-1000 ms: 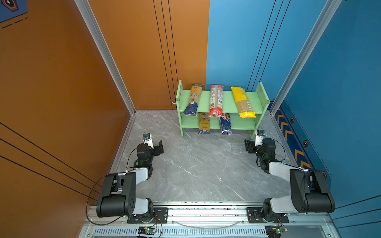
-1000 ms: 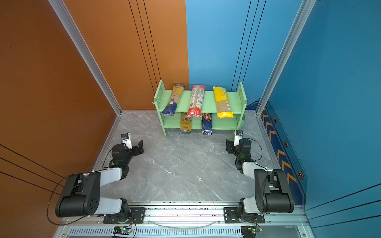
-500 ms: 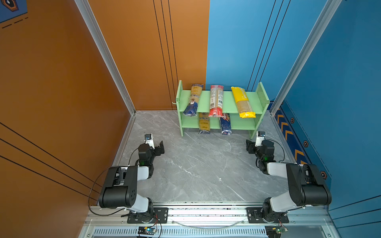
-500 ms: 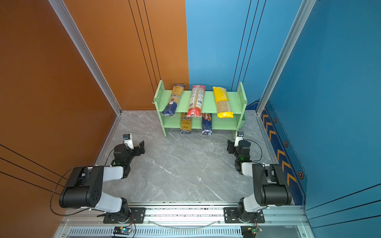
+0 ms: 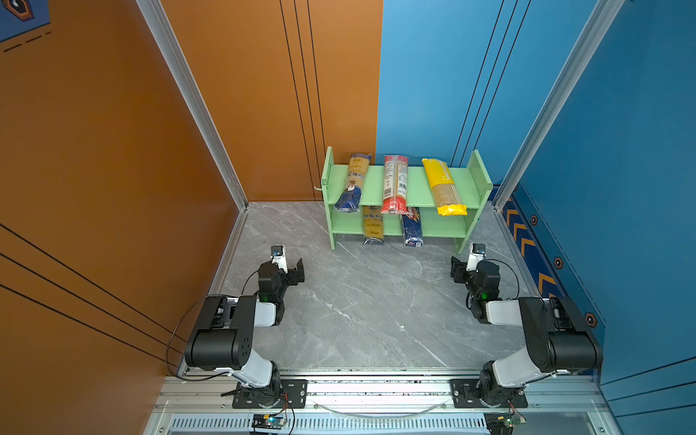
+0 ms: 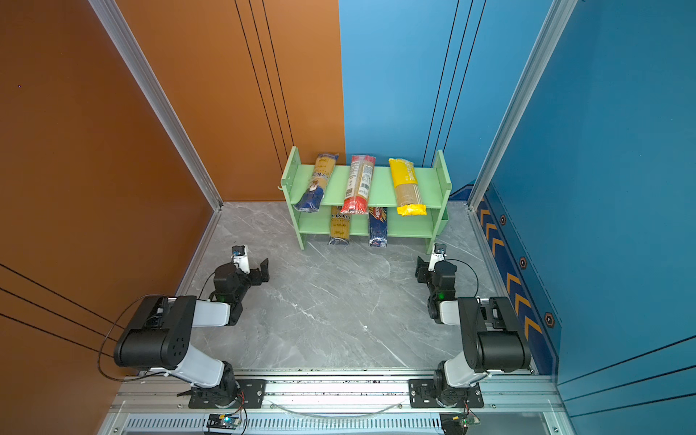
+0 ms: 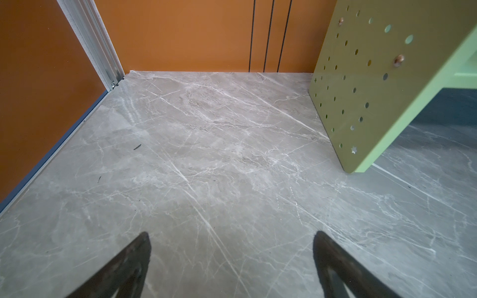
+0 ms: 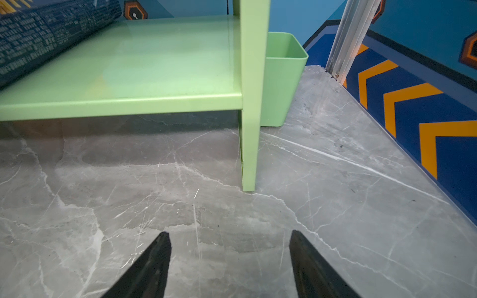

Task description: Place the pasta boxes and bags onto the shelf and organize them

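Grey marble tabletop (image 5: 357, 309); orange wall (image 5: 94, 150), blue wall (image 5: 621, 150); green bin (image 8: 281, 77) near chevron strip (image 8: 413, 103).

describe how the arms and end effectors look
The left arm and right arm have rounded black joint housings, white links, black base plates and a thin black cable loop each. The left end effector and right end effector have tapered black fingers beside a small white camera mount.

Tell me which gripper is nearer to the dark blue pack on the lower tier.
Right. The right gripper is in front of the dark blue pack, slightly to its right; the left gripper is farther off, to its front-left.
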Action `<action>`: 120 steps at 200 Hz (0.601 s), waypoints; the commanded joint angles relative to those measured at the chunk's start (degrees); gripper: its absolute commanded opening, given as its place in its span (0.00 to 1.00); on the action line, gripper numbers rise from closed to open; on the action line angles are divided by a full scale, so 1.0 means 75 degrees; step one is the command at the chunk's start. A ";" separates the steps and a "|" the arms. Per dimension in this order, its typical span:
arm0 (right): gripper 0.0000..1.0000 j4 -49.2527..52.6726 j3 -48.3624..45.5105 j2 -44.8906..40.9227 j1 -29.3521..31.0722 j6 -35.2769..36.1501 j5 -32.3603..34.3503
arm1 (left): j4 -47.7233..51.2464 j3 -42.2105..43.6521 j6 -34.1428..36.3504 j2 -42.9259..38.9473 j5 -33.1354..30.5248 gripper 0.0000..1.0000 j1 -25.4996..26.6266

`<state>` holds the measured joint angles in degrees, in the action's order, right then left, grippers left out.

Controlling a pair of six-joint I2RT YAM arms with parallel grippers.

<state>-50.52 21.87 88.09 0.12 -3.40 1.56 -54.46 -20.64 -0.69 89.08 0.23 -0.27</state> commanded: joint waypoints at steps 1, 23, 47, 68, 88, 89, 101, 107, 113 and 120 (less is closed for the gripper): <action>0.72 -0.0203 -0.0069 0.0067 0.0055 0.0002 0.0194 | 0.0055 -0.0077 0.0365 0.0076 -0.0267 0.98 0.0162; 0.81 -0.0197 -0.0056 0.0067 0.0054 -0.0011 0.0190 | 0.0214 -0.0152 0.0309 0.0087 -0.0300 0.98 0.0132; 0.90 -0.0191 -0.0056 0.0067 0.0054 -0.0016 0.0190 | 0.0226 -0.0166 0.0308 0.0082 -0.0300 0.98 0.0119; 0.95 -0.0186 -0.0056 0.0070 0.0044 -0.0015 0.0184 | 0.0230 -0.0169 0.0291 0.0081 -0.0291 0.98 0.0101; 0.98 -0.0179 -0.0056 0.0067 0.0043 -0.0007 0.0189 | 0.0241 -0.0181 0.0268 0.0088 -0.0277 0.98 0.0083; 0.98 -0.0179 -0.0056 0.0067 0.0043 -0.0005 0.0189 | 0.0241 -0.0179 0.0268 0.0088 -0.0277 0.98 0.0083; 1.00 -0.0178 -0.0056 0.0067 0.0043 -0.0010 0.0187 | 0.0241 -0.0185 0.0257 0.0077 -0.0277 0.98 0.0083; 1.00 -0.0178 -0.0056 0.0067 0.0043 -0.0015 0.0190 | 0.0241 -0.0184 0.0267 0.0082 -0.0277 0.98 0.0083; 1.00 -0.0184 -0.0053 0.0067 0.0043 -0.0016 0.0180 | 0.0241 -0.0182 0.0264 0.0084 -0.0277 0.98 0.0084; 1.00 -0.0184 -0.0056 0.0067 0.0043 -0.0016 0.0190 | 0.0239 -0.0183 0.0264 0.0079 -0.0281 0.98 0.0085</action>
<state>-51.11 21.87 88.09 0.10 -3.40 1.83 -53.32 -21.06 0.67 89.10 -0.86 0.56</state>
